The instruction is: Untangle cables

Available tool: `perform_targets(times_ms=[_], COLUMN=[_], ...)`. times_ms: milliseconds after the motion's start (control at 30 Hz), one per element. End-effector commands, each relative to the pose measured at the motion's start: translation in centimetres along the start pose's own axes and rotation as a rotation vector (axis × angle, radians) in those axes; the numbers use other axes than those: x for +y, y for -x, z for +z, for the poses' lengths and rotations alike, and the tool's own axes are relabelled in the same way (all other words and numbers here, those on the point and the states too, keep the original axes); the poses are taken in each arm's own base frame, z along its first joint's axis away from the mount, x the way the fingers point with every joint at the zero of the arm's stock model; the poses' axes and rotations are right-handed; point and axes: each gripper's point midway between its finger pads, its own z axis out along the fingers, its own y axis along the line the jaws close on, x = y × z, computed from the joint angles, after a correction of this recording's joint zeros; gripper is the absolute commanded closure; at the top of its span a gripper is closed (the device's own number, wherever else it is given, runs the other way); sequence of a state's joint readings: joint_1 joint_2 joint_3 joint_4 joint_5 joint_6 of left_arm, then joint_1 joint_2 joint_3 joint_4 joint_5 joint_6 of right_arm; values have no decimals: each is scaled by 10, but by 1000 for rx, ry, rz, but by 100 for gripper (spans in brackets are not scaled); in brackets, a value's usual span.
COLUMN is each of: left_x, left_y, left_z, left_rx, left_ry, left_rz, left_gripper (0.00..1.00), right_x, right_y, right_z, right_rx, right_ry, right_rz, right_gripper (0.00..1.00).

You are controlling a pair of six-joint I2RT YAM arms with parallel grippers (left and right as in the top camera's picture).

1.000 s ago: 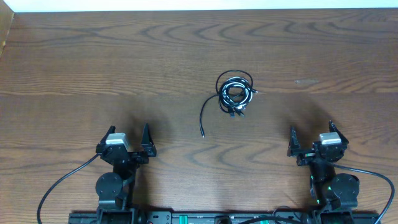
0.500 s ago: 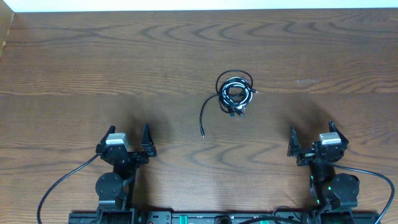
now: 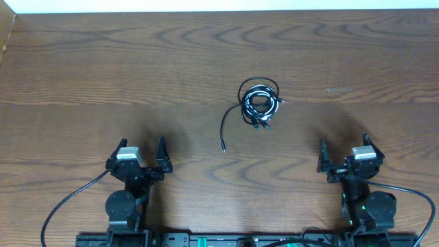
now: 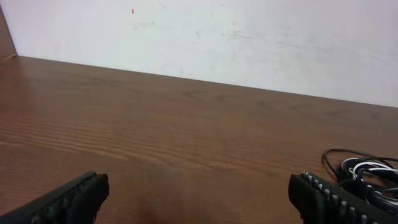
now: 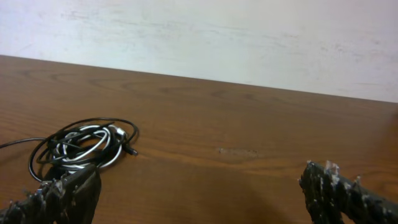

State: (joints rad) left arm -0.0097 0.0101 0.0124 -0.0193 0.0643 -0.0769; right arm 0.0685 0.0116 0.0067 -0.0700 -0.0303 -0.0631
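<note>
- Nearest the robot base, the left gripper sits low over the wooden table with its two fingers spread wide and nothing between them.
- The left wrist view shows the same: two dark fingertips at the bottom corners of the picture, wide apart, with bare wood between them.
- The right gripper mirrors it at the other side of the base, fingers also spread wide and holding nothing.
- In the right wrist view its ribbed fingertips sit at the lower corners, apart from each other.
- Thick black arm leads curve away from each arm base along the near edge.
- Ahead of both grippers and between them, somewhat closer to the right gripper's side, lie the cables: a small tangled coil of black and white cords, flat on the table and touched by neither gripper.
- One black cord trails loose from the coil back toward the left gripper's side, ending in a small plug.
- From the right wrist the coil lies forward and to the left of the fingers; from the left wrist it lies forward at the far right.
- Beyond the cables the table runs on to a white wall.
</note>
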Motion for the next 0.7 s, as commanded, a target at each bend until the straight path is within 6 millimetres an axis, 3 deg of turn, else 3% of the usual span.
perform_targets(times_ms=[0, 500, 667], left_x=[2, 2, 1], left_y=[-14, -14, -10], left_z=[0, 0, -5], left_rx=[49, 48, 82], left_ry=[4, 4, 11], left_rz=[12, 12, -36], left_gripper=[2, 2, 2], right_x=[1, 1, -4], right_y=[0, 0, 1], right_z=[0, 0, -3], right_rx=[-1, -3, 27], right_ry=[4, 4, -22], right_rz=[-13, -12, 59], right_gripper=[1, 1, 1])
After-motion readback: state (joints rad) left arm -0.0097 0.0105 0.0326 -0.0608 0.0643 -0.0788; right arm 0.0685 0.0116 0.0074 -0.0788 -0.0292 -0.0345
